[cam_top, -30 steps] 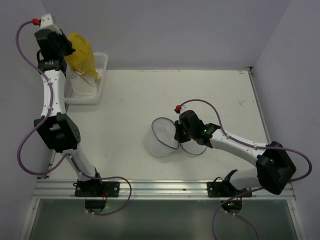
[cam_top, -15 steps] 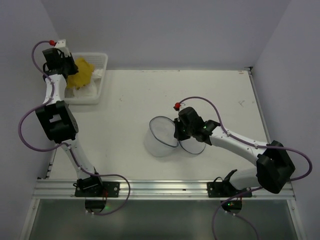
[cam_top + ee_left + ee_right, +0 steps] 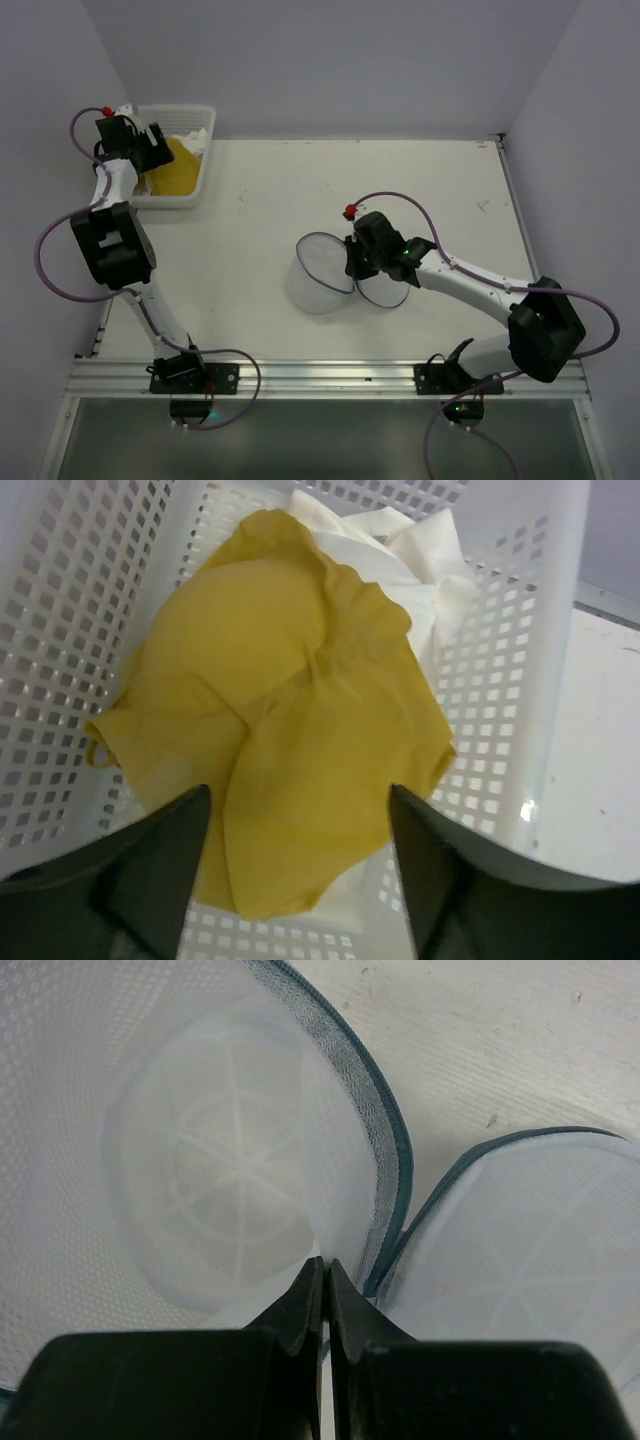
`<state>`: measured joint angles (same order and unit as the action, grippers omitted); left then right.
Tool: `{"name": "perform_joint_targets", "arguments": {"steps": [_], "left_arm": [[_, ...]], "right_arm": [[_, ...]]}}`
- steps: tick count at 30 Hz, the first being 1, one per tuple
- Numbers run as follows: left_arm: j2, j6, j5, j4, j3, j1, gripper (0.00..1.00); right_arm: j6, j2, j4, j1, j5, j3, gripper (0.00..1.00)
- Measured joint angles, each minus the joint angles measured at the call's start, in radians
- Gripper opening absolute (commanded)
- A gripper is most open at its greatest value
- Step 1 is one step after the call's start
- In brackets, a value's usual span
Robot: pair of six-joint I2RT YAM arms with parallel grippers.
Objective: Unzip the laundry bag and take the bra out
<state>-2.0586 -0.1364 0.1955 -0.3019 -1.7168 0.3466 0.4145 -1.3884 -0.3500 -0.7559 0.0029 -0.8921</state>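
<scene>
The yellow bra (image 3: 290, 710) lies crumpled in the white slatted basket (image 3: 500, 680), on top of white cloth. My left gripper (image 3: 300, 792) hangs open just above it, a finger on each side and nothing between them. From above, the bra (image 3: 180, 165) and left gripper (image 3: 148, 148) show at the back left. The laundry bag (image 3: 318, 275) stands unzipped mid-table, its round lid (image 3: 385, 293) folded flat to the right. My right gripper (image 3: 358, 268) is shut on the mesh where the two halves join. In the right wrist view the shut right gripper (image 3: 325, 1260) pinches white mesh beside the bag's hollow (image 3: 200, 1160).
The basket (image 3: 205, 125) sits at the table's back left corner against the wall. White cloth (image 3: 420, 550) lies toward its far right corner. Walls close in on the left, back and right. A metal rail runs along the near edge.
The left arm has lowered the bra from above the basket down into it, and its jaws have opened and let it go. The right arm has barely moved.
</scene>
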Motion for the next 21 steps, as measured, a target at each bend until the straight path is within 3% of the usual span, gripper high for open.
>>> {"name": "perform_joint_targets", "arguments": {"steps": [2, 5, 7, 8, 10, 11, 14, 21], "left_arm": [[0.037, -0.055, 0.025, 0.0, 0.021, 0.0, 0.98], [0.134, -0.129, 0.061, -0.002, 0.067, -0.006, 1.0], [0.24, -0.172, 0.075, 0.003, 0.119, -0.021, 1.0], [0.303, -0.19, 0.077, 0.003, 0.153, -0.038, 1.0], [0.42, -0.215, 0.08, 0.005, 0.219, -0.087, 1.0], [0.487, -0.228, 0.078, 0.027, 0.269, -0.131, 1.0], [0.657, -0.268, 0.103, 0.048, 0.426, -0.294, 0.96], [0.787, -0.354, 0.13, 0.034, 0.745, -0.549, 0.9]], "right_arm": [[-0.004, -0.002, 0.0, 0.0, 0.0, -0.007, 0.0], [-0.006, -0.002, 0.0, 0.0, 0.0, -0.023, 0.06], [-0.001, -0.002, 0.003, 0.0, -0.002, -0.032, 0.21], [0.001, -0.002, 0.003, 0.0, -0.002, -0.037, 0.34], [0.009, -0.001, 0.005, 0.0, -0.002, -0.043, 0.46], [0.014, 0.001, 0.005, 0.0, 0.0, -0.044, 0.57], [0.043, 0.02, 0.002, 0.004, 0.013, -0.044, 0.73], [0.172, 0.149, -0.034, 0.073, 0.122, -0.015, 0.84]]}}
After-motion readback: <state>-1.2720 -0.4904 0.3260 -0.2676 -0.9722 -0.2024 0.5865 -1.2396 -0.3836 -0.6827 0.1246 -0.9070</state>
